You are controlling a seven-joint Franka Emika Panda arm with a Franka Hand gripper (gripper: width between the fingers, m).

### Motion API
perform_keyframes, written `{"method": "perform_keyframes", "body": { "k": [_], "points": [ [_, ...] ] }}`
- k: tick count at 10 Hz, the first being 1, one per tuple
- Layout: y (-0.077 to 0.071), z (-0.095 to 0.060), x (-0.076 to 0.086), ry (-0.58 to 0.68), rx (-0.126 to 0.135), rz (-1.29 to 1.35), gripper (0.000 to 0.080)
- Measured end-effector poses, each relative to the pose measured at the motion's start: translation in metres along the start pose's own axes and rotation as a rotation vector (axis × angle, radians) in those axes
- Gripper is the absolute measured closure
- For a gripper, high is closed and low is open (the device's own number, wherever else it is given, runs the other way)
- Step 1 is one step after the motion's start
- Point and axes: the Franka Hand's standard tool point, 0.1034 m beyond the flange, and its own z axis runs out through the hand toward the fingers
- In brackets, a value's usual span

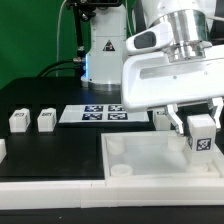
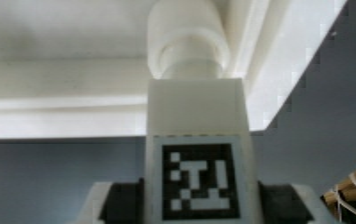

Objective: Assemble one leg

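My gripper (image 1: 203,135) is shut on a leg (image 1: 203,133), a small white post with a black-and-white tag, at the exterior view's right. It holds the leg upright over the far right part of the large flat white panel (image 1: 150,160). In the wrist view the leg (image 2: 201,150) sits between my dark fingers (image 2: 125,203), with my gripper (image 2: 201,205) around its tagged end. Its far end points at a round corner socket (image 2: 201,48) of the panel (image 2: 68,100). I cannot tell whether leg and panel touch.
Two more legs (image 1: 18,120) (image 1: 46,120) lie on the black table at the exterior view's left, and another (image 1: 163,118) is partly hidden behind my gripper. The marker board (image 1: 100,112) lies beyond the panel. Two round sockets (image 1: 118,148) show on the panel's left side.
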Motion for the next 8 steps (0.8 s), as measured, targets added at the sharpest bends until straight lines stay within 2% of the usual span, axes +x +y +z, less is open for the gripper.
{"method": "perform_keyframes", "body": {
  "k": [2, 5, 8],
  "points": [
    [-0.0029, 0.0014, -0.0034, 0.003, 0.0, -0.002, 0.0508],
    [-0.0039, 0.0009, -0.0096, 0.023, -0.018, 0.024, 0.0508],
    [-0.004, 0.0017, -0.0115, -0.013, -0.013, 0.028, 0.0508]
  ]
}}
